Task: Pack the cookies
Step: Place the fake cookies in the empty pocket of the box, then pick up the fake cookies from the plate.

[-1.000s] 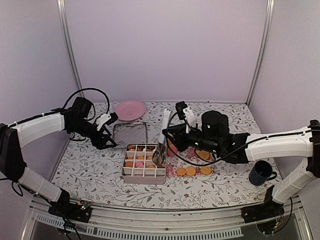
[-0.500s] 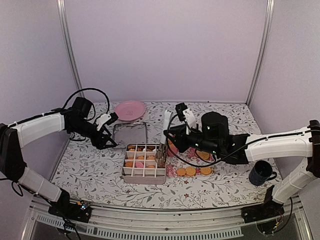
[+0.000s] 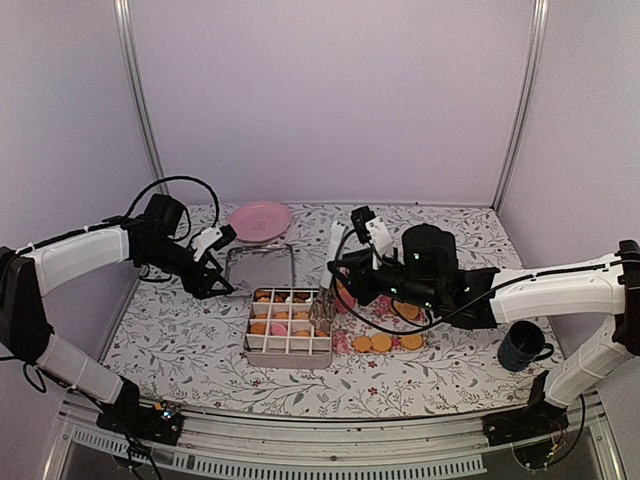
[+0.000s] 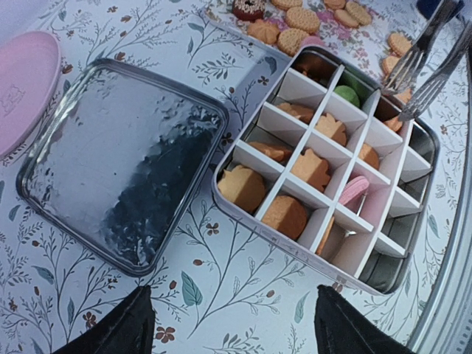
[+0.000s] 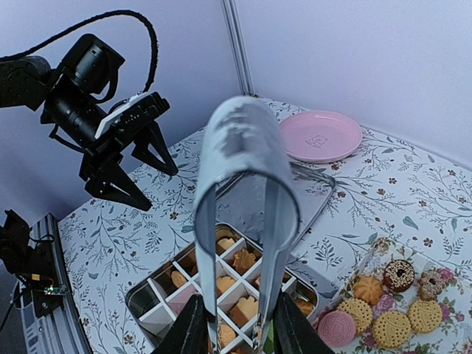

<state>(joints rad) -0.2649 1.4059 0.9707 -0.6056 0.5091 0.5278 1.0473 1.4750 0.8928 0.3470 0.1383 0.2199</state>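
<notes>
Left wrist | cookies [image 4: 310, 168] golden, pink, green | left fingers [image 4: 118, 326] spread | right fingers [image 5: 189, 333] pinch tongs [image 5: 243, 155]

A divided box [image 3: 288, 355] sits mid-table, toward the front edge, with cookies [image 4: 310, 168] in many of its compartments. A lid [image 3: 258, 266] lies flat just behind the box, slightly to the left, and a plate [image 3: 260, 218] lies behind the lid, near the back wall. Loose cookies [image 3: 385, 342] lie just right of the box (some further back, partly hidden). Tongs [image 5: 247, 147] stand over the box's right-hand column. A mug [image 3: 522, 347] stands far right, well apart from the rest.
</notes>
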